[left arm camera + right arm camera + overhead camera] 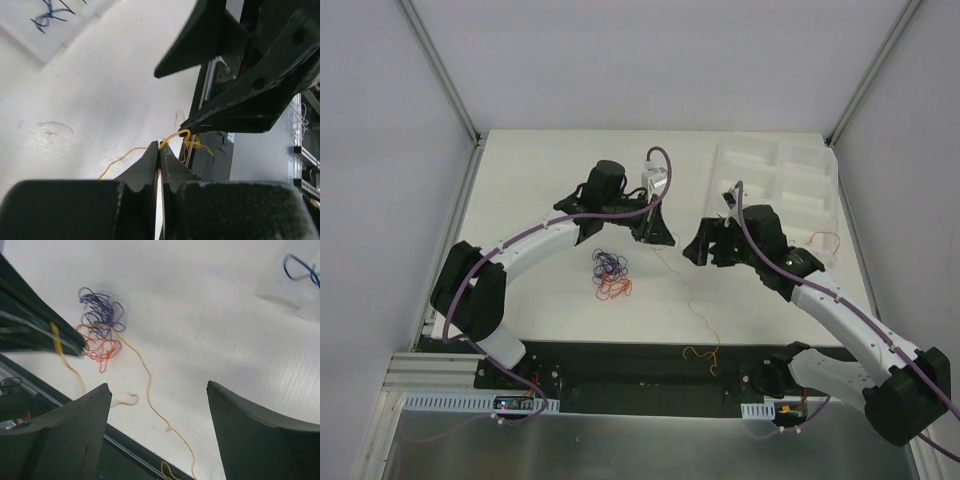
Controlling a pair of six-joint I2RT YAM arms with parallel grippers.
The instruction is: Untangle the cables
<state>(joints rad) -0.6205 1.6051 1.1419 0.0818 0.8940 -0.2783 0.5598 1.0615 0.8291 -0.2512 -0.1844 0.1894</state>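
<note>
A small knot of purple-blue and red cables [610, 272] lies on the white table between the arms. One long yellow cable [692, 305] trails from my left gripper toward the front edge. My left gripper [161, 146] is shut on this yellow cable [125, 155] well above the table, to the right of the knot. In the top view the left gripper [660, 240] and the right gripper [695, 250] stand close together. The right gripper [157, 390] is open with nothing between its fingers. It hangs over the yellow cable [145, 375], with the knot [100, 325] beyond it.
A white compartmented tray [790, 165] stands at the back right, with an orange strand [825, 240] at its near corner and a blue strand [300, 267] in it. The black front rail [640, 365] runs along the table's near edge, where the yellow cable's end curls.
</note>
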